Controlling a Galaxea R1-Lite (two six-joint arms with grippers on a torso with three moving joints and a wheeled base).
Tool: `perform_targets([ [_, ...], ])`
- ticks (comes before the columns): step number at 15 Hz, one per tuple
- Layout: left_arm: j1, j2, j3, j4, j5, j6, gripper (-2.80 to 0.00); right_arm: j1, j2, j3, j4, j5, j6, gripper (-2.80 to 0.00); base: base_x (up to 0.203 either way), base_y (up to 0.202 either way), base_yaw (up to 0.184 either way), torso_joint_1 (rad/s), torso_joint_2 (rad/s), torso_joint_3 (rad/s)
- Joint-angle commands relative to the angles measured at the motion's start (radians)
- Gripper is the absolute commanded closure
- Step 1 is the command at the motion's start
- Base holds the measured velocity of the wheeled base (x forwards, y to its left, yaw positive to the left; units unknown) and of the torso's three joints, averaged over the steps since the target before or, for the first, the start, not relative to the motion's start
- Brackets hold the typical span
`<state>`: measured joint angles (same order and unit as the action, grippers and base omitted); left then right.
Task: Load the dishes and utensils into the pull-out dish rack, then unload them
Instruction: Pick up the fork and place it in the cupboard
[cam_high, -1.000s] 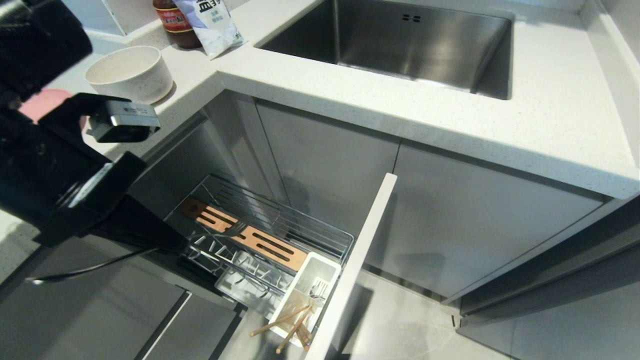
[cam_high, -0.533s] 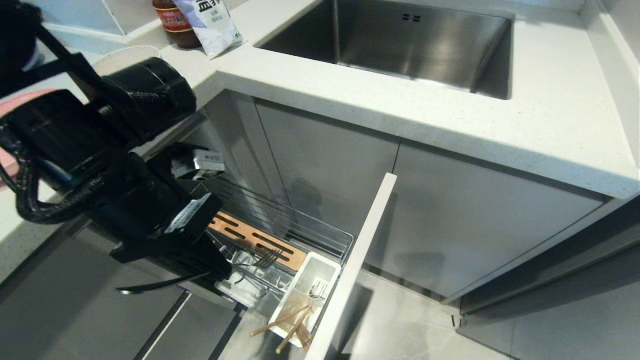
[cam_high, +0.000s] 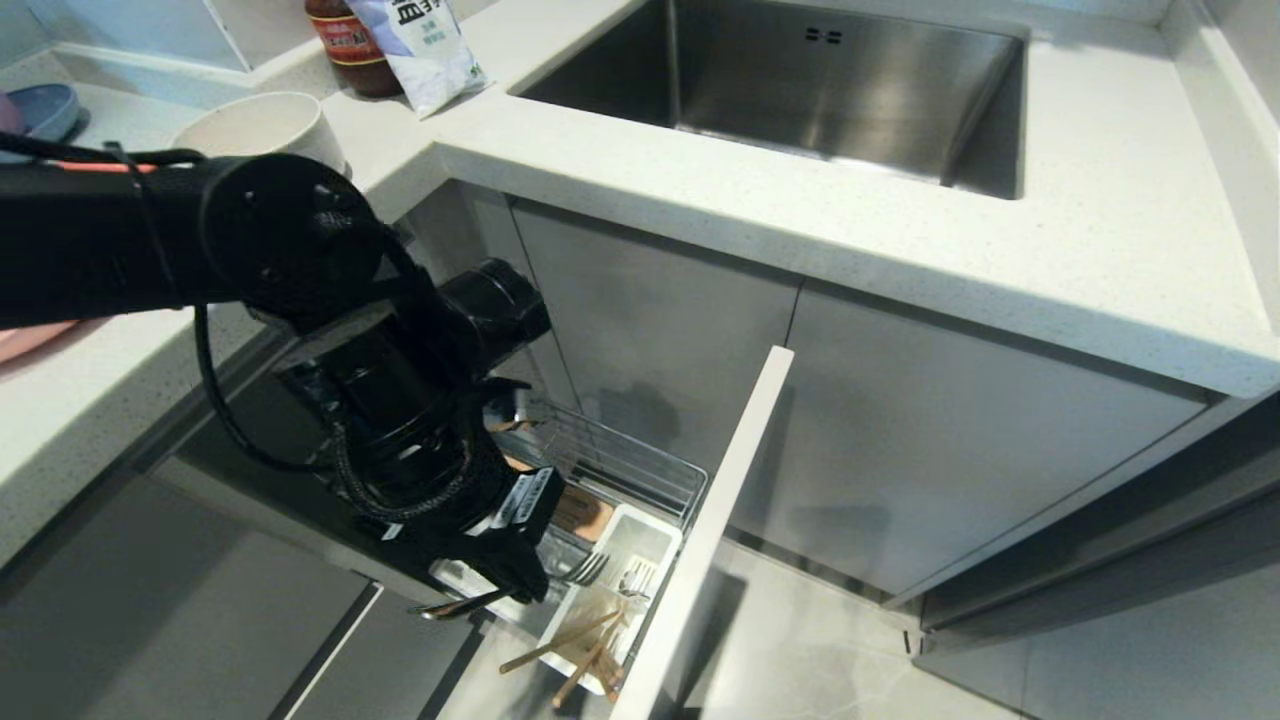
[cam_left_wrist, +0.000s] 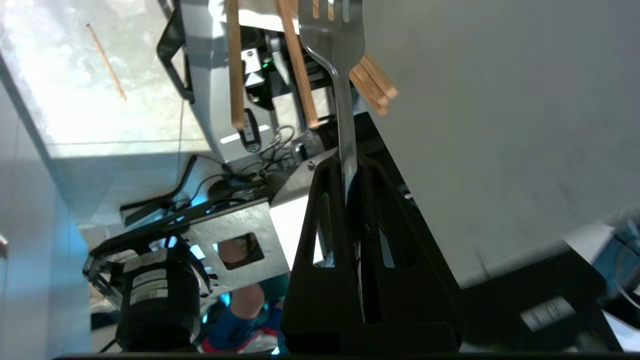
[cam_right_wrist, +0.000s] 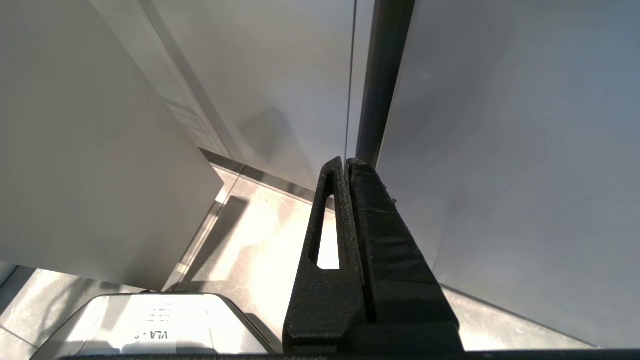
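The fork (cam_left_wrist: 336, 60), slim and shiny steel, is pinched by its handle between the black fingers of the left gripper (cam_high: 520, 585), tines pointing out over the white cutlery box (cam_high: 640, 545) at the front of the pull-out dish rack (cam_high: 640, 470). From the wrist camera the tine tips run out of the picture, so how close they are to the box is hard to judge. In that box the pale wooden chopsticks (cam_high: 560, 640) lean out over its near end, thin round sticks crossing one another, with a bit of silver cutlery (cam_high: 632, 578) just behind them. The rack itself is chrome wire, its brown slotted wooden strip (cam_high: 580, 512) mostly hidden under the bulky black arm; only a corner shows. The flat white front panel (cam_high: 715, 530) stands on edge just beside the box. Up on the speckled countertop (cam_high: 800, 200), the off-white bowl (cam_high: 262, 125) sits half behind the arm, and the pink plate (cam_high: 30, 340) shows only as a sliver at the left edge. A blue dish (cam_high: 45, 105) is cut off in the far corner, and a brushed steel sink (cam_high: 800, 80) lies beyond. The right gripper (cam_right_wrist: 346, 162) hangs low by the grey cabinet fronts, fingers pressed together on nothing.
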<state>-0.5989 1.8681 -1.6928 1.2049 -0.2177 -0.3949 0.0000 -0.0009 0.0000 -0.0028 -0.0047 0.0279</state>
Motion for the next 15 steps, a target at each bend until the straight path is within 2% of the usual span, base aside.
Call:
perform_targets([
  [1,-0.001,0.057,0.013,-0.005,0.008,-0.002,0.00,0.000,-0.002,0.001,0.000,0.000,0.000,0.00,0.000,0.000,0.000,0.000,0.00,0.000],
  [10,-0.010,0.170,-0.003,-0.096,0.011,0.001,0.00,0.000,-0.002,0.001,0.000,0.000,0.001,0.00,0.000,0.000,0.000,0.000,0.00,0.000],
  [15,-0.009,0.258,-0.070,-0.111,0.015,0.000,0.00,0.000,-0.002,0.001,0.000,0.000,0.000,0.00,0.000,0.000,0.000,0.000,0.00,0.000],
])
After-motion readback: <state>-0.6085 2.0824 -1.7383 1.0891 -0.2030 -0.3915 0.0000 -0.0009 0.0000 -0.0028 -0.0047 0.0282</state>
